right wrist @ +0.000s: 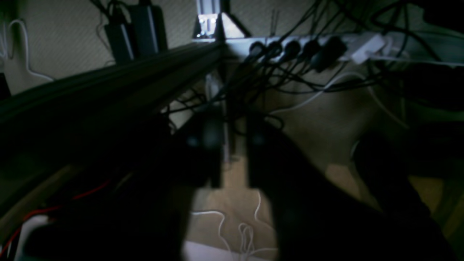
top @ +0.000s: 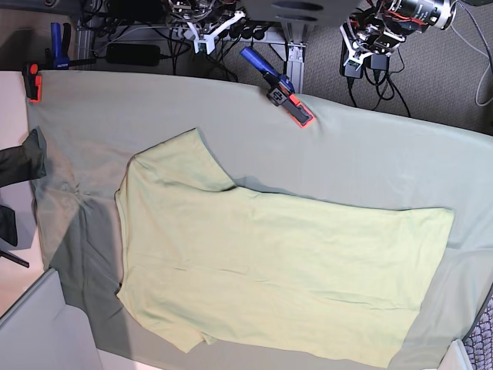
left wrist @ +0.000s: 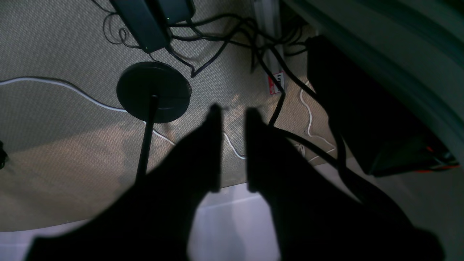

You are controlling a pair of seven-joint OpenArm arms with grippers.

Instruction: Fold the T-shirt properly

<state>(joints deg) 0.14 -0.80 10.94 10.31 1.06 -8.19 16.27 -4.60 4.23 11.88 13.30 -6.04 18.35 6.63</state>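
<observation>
Left wrist view first: your left hand (left wrist: pixel 232 112) hangs off the tabletop, over carpet, with its two dark fingers (left wrist: pixel 214 145) parted by a narrow gap and nothing between them. Below it you can see a round black stand base (left wrist: pixel 154 90) with its pole, a white cable (left wrist: pixel 65 87) snaking across the floor, a tangle of black cables (left wrist: pixel 232 40) and a dark power brick (left wrist: pixel 145 21) at the top. The grey-green cloth edge (left wrist: pixel 398 58) runs down the right side.

Right wrist view now: dim and blurry. Your right hand (right wrist: pixel 232 137) points down at the floor, fingers a narrow gap apart and empty. Behind it sits a power strip (right wrist: pixel 319 45) full of black plugs, and a dark frame rail (right wrist: pixel 108 87) crosses on the left.

Base view: the T-shirt (top: pixel 277 270) lies spread flat on the table cloth (top: pixel 370 154) covering the tabletop, neck end to the left, hem to the right, one sleeve pointing to the far edge. A blue and orange clamp (top: pixel 281 96) pins the cloth at the far edge, another orange clamp (top: pixel 32 81) at the left corner. Both arms are parked beyond the far edge, well apart from the shirt.
</observation>
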